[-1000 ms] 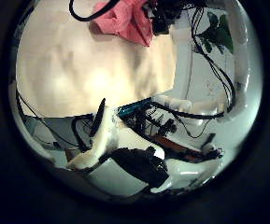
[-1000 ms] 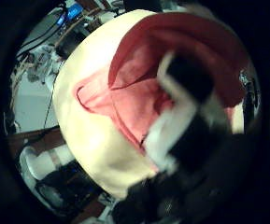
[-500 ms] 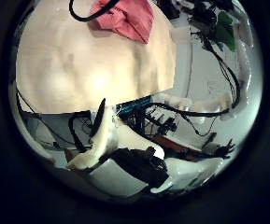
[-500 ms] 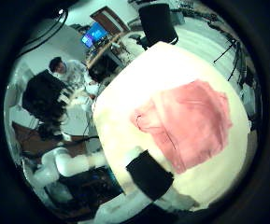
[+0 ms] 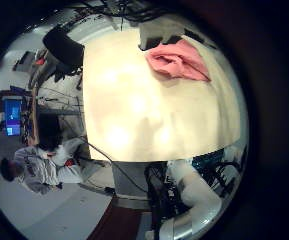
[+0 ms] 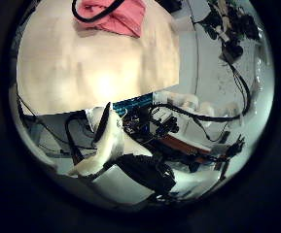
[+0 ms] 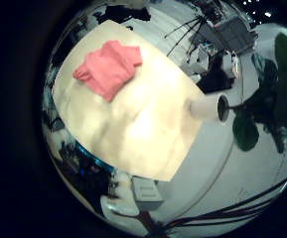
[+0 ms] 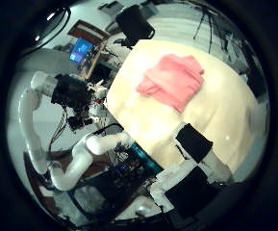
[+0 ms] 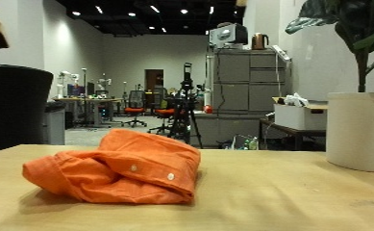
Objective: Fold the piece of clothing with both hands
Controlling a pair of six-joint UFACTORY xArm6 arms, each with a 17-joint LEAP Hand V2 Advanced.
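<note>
Outside view is showing you the orange shirt (image 9: 116,168) lying bunched in a folded heap on the table (image 9: 289,197), with neither hand reaching it. Left palm views are showing the garment well away across the table; you cannot tell that hand's state. Right thumb view is looking down from high, right hand (image 8: 201,154) holding nothing. Folding looks nearly finished; next you'd be judging whether another tidy fold is needed.

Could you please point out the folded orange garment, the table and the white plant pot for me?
Orange garment (image 9: 116,168), outside view: middle of the folded bundle.
Table (image 9: 302,197), outside view: bare top beside the garment.
White plant pot (image 9: 360,130), outside view: its side wall.
</note>
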